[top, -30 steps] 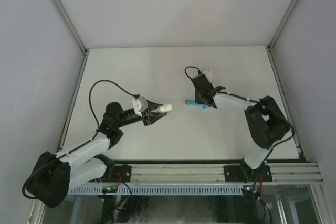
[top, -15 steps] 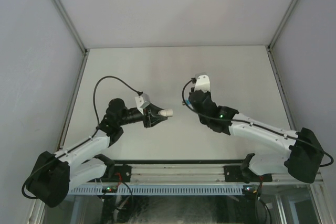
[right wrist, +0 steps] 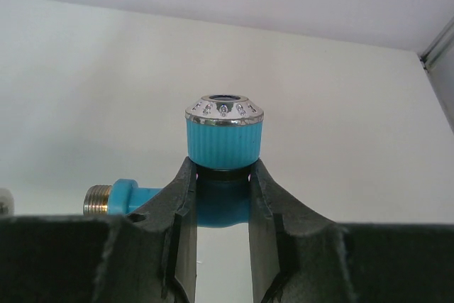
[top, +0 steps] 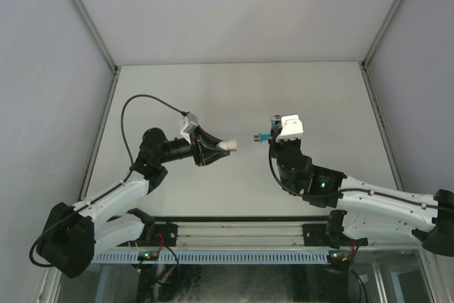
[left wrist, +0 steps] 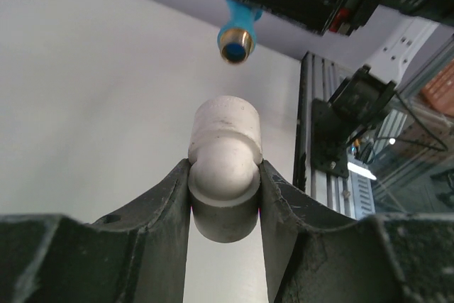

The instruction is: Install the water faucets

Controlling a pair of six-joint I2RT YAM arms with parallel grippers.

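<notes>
My left gripper (top: 215, 148) is shut on a white-grey pipe fitting (top: 228, 145), held above the table with its open end facing right. In the left wrist view the fitting (left wrist: 224, 168) sits between my fingers (left wrist: 152, 211). My right gripper (top: 272, 137) is shut on the blue water faucet (top: 262, 137), whose silvery threaded end points left at the fitting across a small gap. In the right wrist view the faucet (right wrist: 223, 140) stands handle up between my fingers (right wrist: 266, 200), threaded end at the left. The faucet's end (left wrist: 235, 39) shows just beyond the fitting in the left wrist view.
The white table (top: 234, 97) is walled at the left, back and right. An aluminium rail (top: 241, 235) with both arm bases runs along the near edge.
My right arm has swung its forearm up and right and brought the faucet level with the fitting, threaded end facing it. My left gripper has lifted the fitting slightly toward the faucet.
</notes>
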